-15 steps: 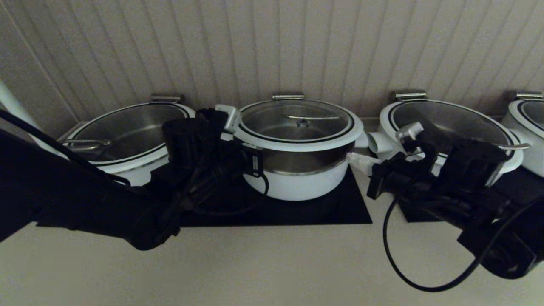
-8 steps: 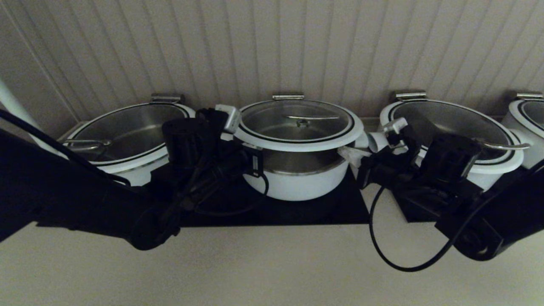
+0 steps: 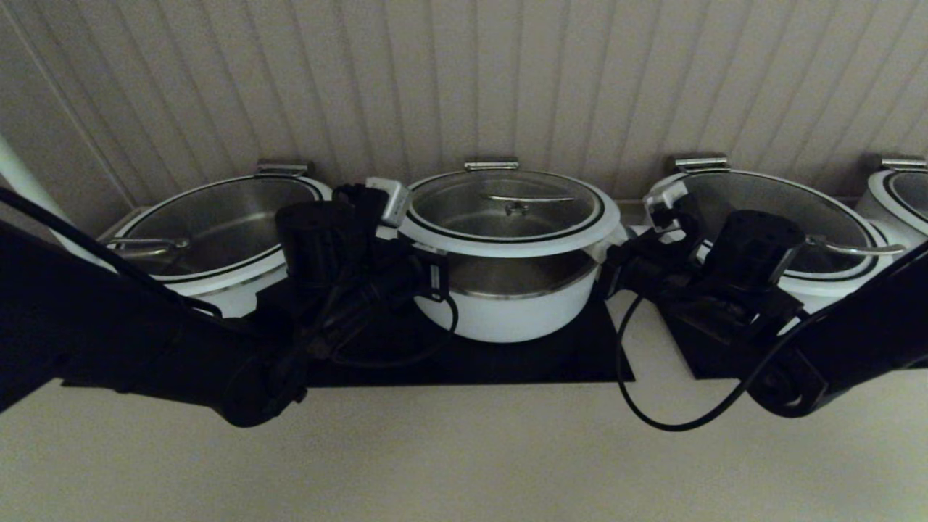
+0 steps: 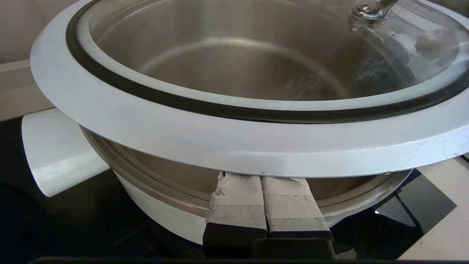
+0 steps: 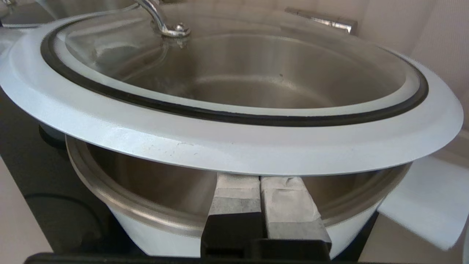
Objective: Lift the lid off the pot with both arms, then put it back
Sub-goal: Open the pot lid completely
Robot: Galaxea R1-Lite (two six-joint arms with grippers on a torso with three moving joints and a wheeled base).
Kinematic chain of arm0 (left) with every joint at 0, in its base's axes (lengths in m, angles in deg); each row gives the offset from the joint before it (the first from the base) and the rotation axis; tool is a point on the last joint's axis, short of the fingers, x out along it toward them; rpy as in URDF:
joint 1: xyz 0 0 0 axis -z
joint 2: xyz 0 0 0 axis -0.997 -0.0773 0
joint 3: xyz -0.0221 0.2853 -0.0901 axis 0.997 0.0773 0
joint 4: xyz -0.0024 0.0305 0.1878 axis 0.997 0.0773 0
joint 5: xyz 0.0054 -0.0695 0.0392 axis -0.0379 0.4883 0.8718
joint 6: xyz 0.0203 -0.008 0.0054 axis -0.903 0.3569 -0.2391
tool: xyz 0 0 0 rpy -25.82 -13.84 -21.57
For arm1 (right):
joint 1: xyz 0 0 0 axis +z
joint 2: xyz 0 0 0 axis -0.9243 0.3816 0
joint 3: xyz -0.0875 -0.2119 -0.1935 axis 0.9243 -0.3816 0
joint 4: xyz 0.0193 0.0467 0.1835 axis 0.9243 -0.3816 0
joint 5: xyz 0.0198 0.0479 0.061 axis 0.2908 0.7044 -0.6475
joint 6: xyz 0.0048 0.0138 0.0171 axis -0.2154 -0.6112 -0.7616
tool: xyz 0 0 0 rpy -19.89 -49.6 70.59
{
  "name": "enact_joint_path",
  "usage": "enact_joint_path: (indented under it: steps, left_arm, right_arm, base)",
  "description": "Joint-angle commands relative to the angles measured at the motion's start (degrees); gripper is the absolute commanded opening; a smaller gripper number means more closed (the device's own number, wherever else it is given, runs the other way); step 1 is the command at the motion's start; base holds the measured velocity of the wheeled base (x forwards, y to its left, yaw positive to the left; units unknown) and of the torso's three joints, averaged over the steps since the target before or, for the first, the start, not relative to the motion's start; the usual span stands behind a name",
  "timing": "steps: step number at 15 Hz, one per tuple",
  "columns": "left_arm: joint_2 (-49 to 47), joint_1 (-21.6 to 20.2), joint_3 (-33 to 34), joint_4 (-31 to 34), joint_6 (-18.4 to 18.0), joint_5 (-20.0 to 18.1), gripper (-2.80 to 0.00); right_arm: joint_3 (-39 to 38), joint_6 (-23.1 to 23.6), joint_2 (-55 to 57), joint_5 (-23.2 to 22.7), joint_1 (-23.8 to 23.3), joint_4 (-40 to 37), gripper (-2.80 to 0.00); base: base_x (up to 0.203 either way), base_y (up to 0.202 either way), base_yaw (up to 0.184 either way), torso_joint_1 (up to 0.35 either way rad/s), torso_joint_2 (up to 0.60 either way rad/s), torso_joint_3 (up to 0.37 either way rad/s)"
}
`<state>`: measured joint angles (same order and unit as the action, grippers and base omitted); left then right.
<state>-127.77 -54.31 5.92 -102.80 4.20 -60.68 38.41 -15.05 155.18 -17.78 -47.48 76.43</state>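
My left gripper [image 4: 262,198] sits with its two pale padded fingers pressed flat together, nothing between them, tucked under the white rim of the round glass lid [image 4: 234,143] with its black seal ring and steel handle; the pads touch the rim's underside from my left. My right gripper [image 5: 261,198] is the same on the opposite side: fingers closed against each other, gripping nothing, wedged beneath the lid's rim. Seen from my head, the lid rides raised on both grippers, apart from the round white pot with the steel inner bowl [image 3: 507,304], so that a band of bare steel wall shows between lid and white body. A short white tubular stub [image 4: 58,150] juts from the pot's side near my left gripper, and another shows beside my right one. The pot stands on a flat black mat [image 3: 507,362] on the pale surface [image 3: 435,457]. Behind the lid a steel hinge bracket [image 3: 491,165] meets the ribbed beige wall [image 3: 464,72]. A second white pot [image 3: 210,232] stands to my left, a third [image 3: 797,210] to my right, both apart from mine. I can read no brand, label or writing on anything.
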Motion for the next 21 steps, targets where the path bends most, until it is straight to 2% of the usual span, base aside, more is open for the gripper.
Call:
enact_joint_path:
  steps: [1,6,13,21]
  left_arm:
    - [0.0,0.0,0.0,-0.2,0.1,0.0,-2.80]
    - [0.7,0.0,2.1,-0.2,0.0,0.0,-2.80]
    - [2.9,0.0,8.8,-2.3,-1.3,-0.1,-2.80]
    - [3.2,0.0,9.3,-2.3,-1.9,-0.1,-2.80]
  right_arm:
    - [0.2,0.1,0.0,-0.1,-0.1,0.8,-2.80]
    - [2.2,0.1,0.5,-0.1,-0.1,0.9,-2.80]
    - [3.2,0.1,0.6,-0.1,-0.1,0.9,-2.80]
    - [8.9,0.1,2.1,-0.3,-1.5,0.9,-2.80]
  base:
    - [0.000,0.000,0.000,0.000,0.00,0.000]
    - [0.000,0.000,0.000,0.000,0.00,0.000]
    - [0.000,0.000,0.000,0.000,0.00,0.000]
    - [0.000,0.000,0.000,0.000,0.00,0.000]
